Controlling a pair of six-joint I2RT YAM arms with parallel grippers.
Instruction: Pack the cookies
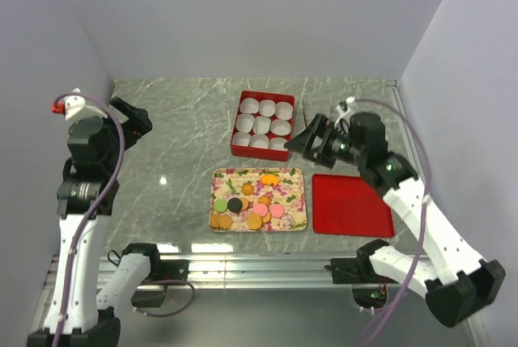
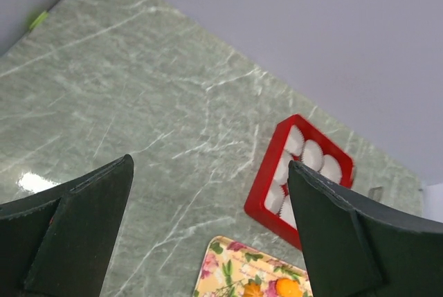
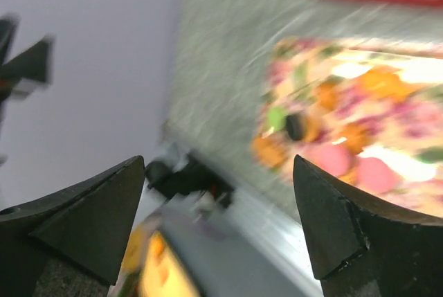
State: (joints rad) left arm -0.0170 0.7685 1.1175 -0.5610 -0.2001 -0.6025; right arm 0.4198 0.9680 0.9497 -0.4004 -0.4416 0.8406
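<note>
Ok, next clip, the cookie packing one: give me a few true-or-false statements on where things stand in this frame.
1. The cookies all lie on the floral tray. True.
2. The paper cups in the red box already hold cookies. False: all nine cups look empty.
3. The left gripper and the right gripper are both open and hold nothing. True.
4. The red lid sits on the box. False: it lies flat on the table, to the right of the tray.
</note>
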